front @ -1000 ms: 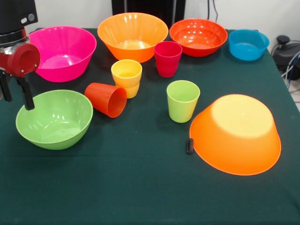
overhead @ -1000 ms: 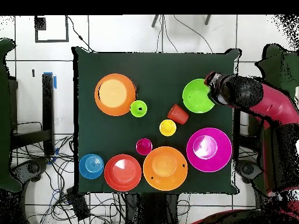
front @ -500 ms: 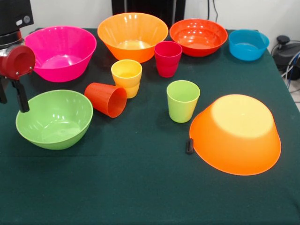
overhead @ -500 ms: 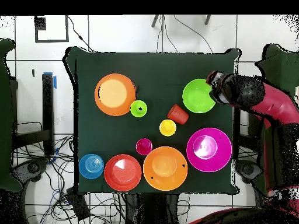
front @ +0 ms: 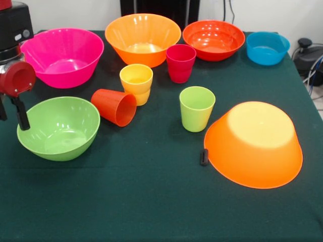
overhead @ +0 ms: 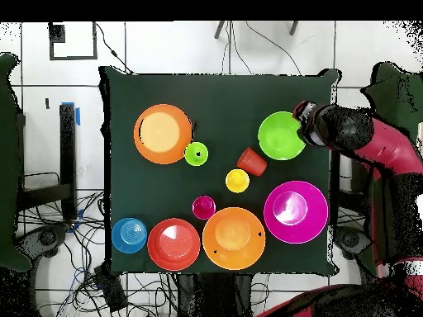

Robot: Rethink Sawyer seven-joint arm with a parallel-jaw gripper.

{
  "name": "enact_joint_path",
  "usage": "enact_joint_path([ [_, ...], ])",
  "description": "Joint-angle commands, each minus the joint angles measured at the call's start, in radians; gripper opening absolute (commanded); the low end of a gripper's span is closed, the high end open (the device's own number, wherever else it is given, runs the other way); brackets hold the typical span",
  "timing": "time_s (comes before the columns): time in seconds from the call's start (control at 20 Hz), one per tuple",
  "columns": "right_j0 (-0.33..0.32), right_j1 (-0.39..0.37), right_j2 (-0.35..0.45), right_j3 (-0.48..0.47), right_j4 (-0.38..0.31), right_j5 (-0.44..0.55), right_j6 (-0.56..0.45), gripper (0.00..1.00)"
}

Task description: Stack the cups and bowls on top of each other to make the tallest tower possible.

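Note:
My gripper (front: 11,117) hangs open and empty at the table's left edge, one finger (front: 21,115) just above the left rim of the upright lime green bowl (front: 58,128). In the overhead view the gripper (overhead: 303,124) sits at that bowl's (overhead: 280,135) right rim. An orange-red cup (front: 114,107) lies on its side beside the bowl. The yellow cup (front: 136,83), crimson cup (front: 180,63) and lime green cup (front: 196,108) stand upright mid-table. One large orange bowl (front: 254,143) lies upside down at the right. Pink (front: 63,55), orange (front: 143,38), red-orange (front: 213,39) and blue (front: 267,48) bowls line the far edge.
A small black piece (front: 204,157) lies against the upturned orange bowl's left rim. Cables and dark equipment (front: 308,53) sit off the table's right far corner. The green cloth (front: 126,201) runs to the near edge.
The gripper has slid left and a little lower in the front view, still over the lime green bowl's rim. No cup or bowl has moved.

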Motion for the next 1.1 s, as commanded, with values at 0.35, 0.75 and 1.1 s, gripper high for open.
enact_joint_path([
  [0.35, -0.045, 0.066, 0.113, -0.011, -0.058, 0.133, -0.36, 1.0],
  [0.75, -0.083, 0.07, 0.177, 0.001, -0.115, 0.144, -0.51, 1.0],
  [1.1, -0.092, 0.091, 0.201, -0.013, -0.111, 0.177, -0.571, 1.0],
])
